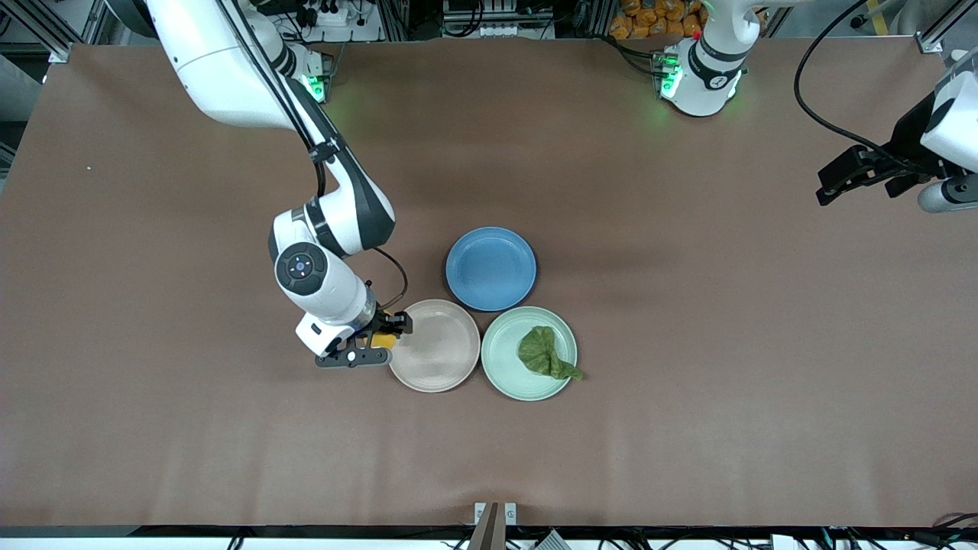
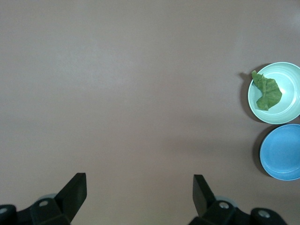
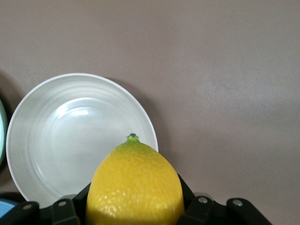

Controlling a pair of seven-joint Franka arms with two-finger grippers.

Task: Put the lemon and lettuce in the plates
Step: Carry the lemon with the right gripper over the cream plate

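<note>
My right gripper is shut on the yellow lemon, of which only a sliver shows in the front view. It holds the lemon just over the rim of the beige-pink plate, at the edge toward the right arm's end of the table. That plate is empty. The dark-green lettuce leaf lies in the mint green plate, its tail over the rim. The leaf and the mint plate also show in the left wrist view. My left gripper is open, empty, and waits at the left arm's end of the table.
An empty blue plate sits farther from the front camera, touching the two other plates; it also shows in the left wrist view. Brown table lies bare around the three plates.
</note>
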